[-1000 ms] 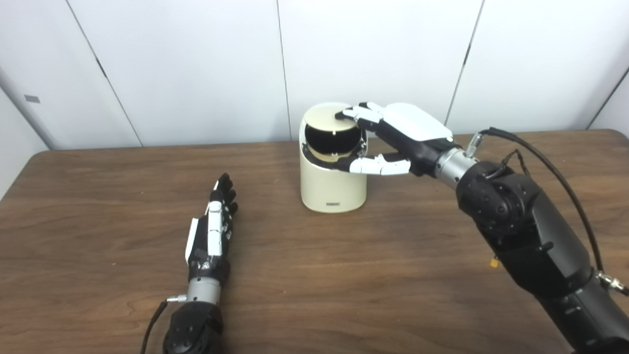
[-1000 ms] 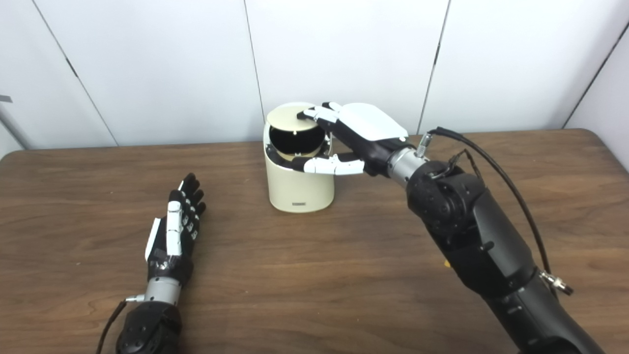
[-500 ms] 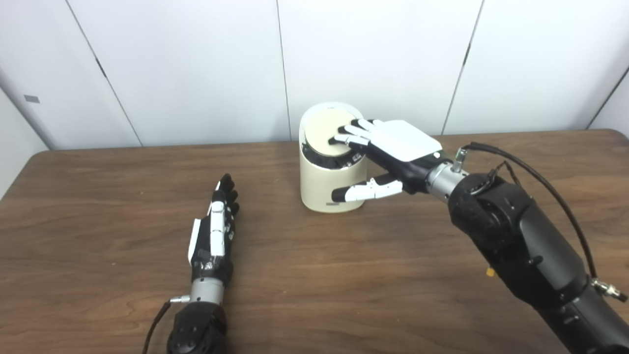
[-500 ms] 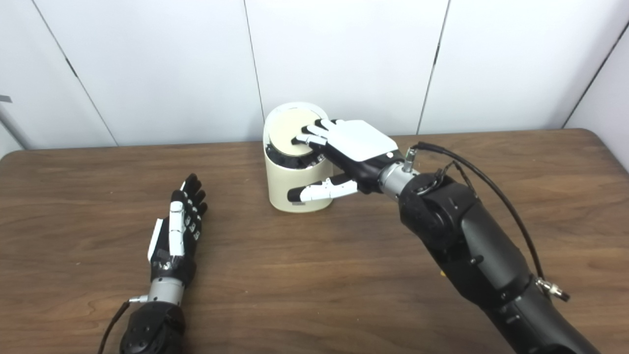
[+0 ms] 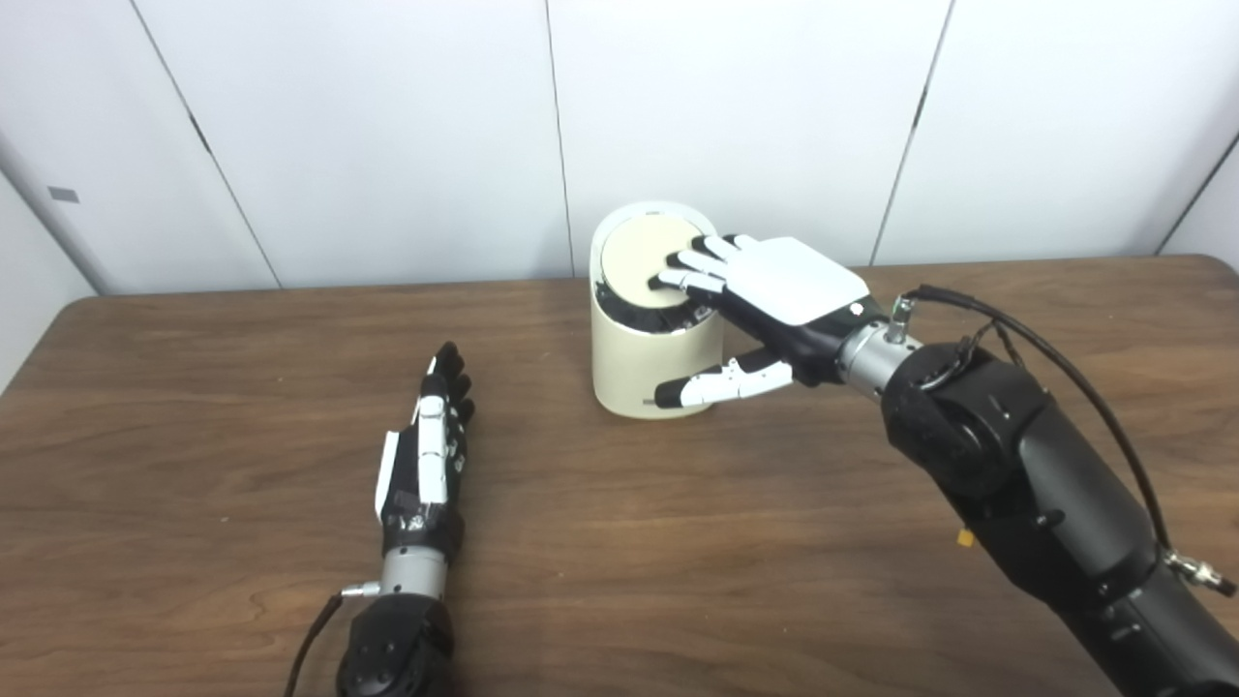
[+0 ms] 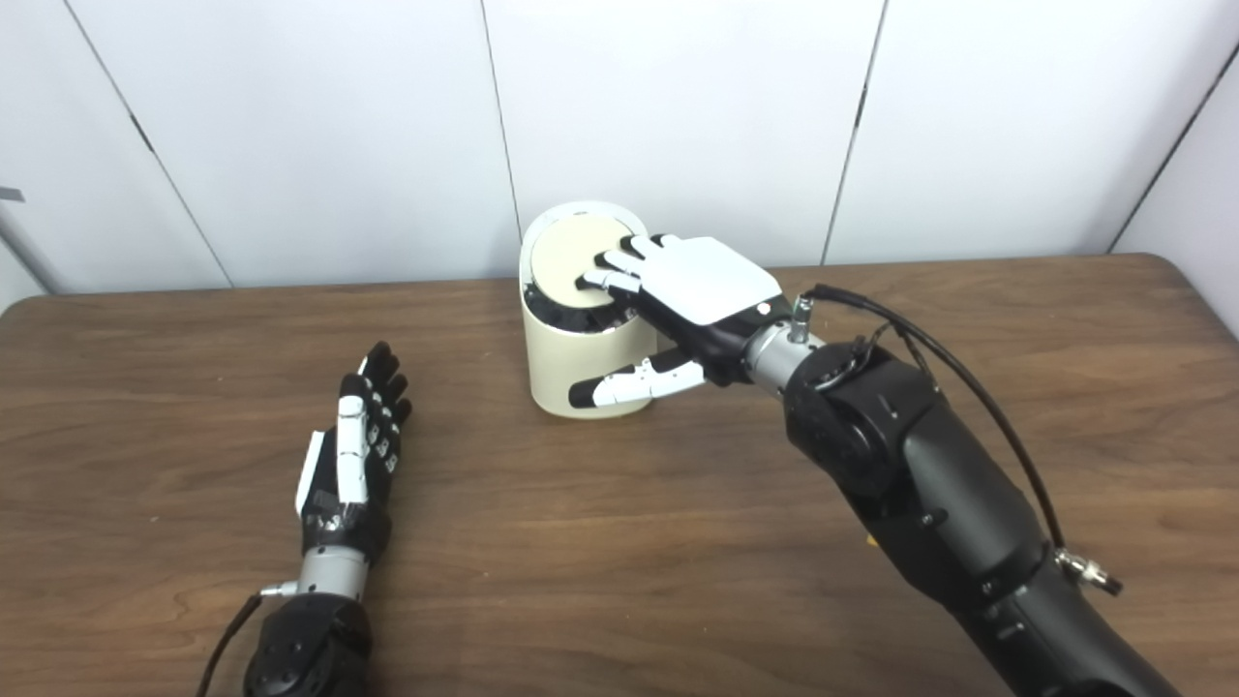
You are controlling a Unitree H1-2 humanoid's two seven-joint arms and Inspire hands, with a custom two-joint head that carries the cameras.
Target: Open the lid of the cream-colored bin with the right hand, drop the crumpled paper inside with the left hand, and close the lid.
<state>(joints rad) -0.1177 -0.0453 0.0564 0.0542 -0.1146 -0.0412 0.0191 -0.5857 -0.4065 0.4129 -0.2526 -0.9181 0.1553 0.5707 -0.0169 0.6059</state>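
The cream-colored bin [image 5: 644, 363] stands at the back middle of the wooden table [image 5: 678, 561]. Its round lid [image 5: 644, 259] lies nearly flat, with a dark gap still showing along its front edge. My right hand [image 5: 765, 300] is open and rests on top of the bin, its fingers [image 5: 692, 271] spread on the lid and its thumb stretched across the bin's front wall. My left hand [image 5: 421, 455] is on edge, thumb side up, and open on the table to the bin's left, holding nothing. No crumpled paper shows in either view.
White wall panels [image 5: 387, 126] rise just behind the table's far edge, close behind the bin. A black cable [image 5: 1065, 358] loops over my right forearm.
The lid, raised one second ago with the bin's dark inside showing, has been pushed down by my right hand. The thumb moved from the rim to the front wall. My left hand barely shifted.
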